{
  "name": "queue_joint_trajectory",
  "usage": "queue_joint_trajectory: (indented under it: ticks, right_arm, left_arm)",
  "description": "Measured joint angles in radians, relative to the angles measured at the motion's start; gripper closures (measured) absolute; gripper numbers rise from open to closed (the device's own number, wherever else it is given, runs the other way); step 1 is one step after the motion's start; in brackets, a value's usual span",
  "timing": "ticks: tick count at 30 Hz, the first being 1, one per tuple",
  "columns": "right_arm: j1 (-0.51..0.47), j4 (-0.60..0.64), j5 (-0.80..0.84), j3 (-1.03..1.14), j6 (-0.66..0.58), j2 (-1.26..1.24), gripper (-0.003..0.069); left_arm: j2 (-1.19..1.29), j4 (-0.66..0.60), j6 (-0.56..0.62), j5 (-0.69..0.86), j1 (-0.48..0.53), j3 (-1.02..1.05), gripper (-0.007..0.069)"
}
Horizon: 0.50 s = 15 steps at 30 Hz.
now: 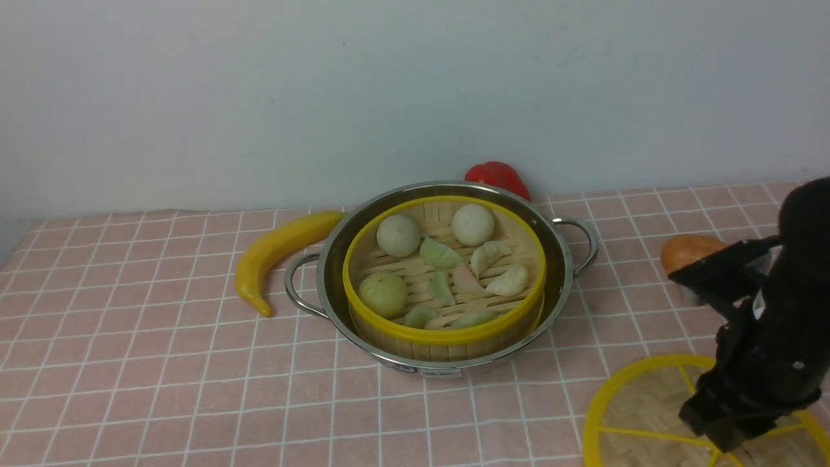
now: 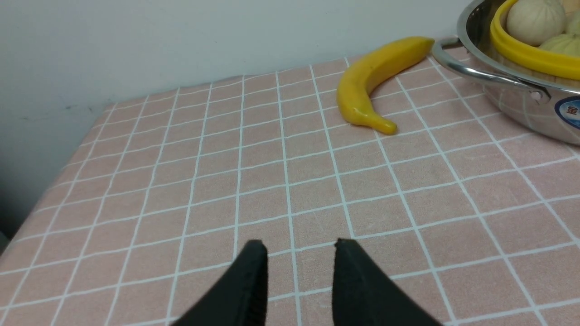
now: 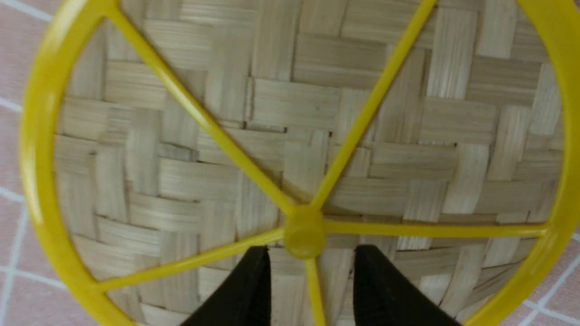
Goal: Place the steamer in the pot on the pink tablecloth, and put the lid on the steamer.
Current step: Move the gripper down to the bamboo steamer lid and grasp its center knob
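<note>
Now | right gripper (image 3: 310, 253): jaws apart, empty | lid (image 3: 290, 113): flat beneath it, knob (image 3: 303, 232) just ahead of jaws | steamer (image 1: 444, 335): in pot (image 1: 332, 272), well to its left | you: centre over knob, lower, close squarely.

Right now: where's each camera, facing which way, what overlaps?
Front: between the arms, facing forward at steamer in pot on pink tablecloth; right arm shows.
Left wrist: behind the open left gripper, low, facing banana.
Right wrist: behind the open right gripper, looking down on lid.
Shared: front and left wrist see banana, pot.
</note>
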Motion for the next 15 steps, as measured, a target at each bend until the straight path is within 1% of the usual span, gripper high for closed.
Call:
queue_joint_trajectory:
  ticks: [2, 4, 10, 13, 15]
  right_arm:
    - [0.008, -0.033, -0.003, 0.0, 0.033, 0.021, 0.0384]
    - [0.013, -0.041, -0.01, -0.001, 0.05, 0.04, 0.0384]
    - [0.016, -0.042, -0.04, -0.003, 0.06, 0.08, 0.0386]
    - [0.016, -0.032, -0.043, -0.003, 0.063, 0.086, 0.0413]
    - [0.016, -0.029, -0.033, -0.004, 0.064, 0.086, 0.0449]
  left_arm:
    - [0.0, 0.0, 0.0, 0.0, 0.0, 0.0, 0.0421]
    - [0.0, 0.0, 0.0, 0.0, 0.0, 0.0, 0.0414]
    - [-0.001, 0.0, 0.0, 0.0, 0.0, 0.0, 0.0403]
    - [-0.002, 0.0, 0.0, 0.0, 0.0, 0.0, 0.0398]
    - [-0.002, 0.0, 0.0, 0.0, 0.0, 0.0, 0.0392]
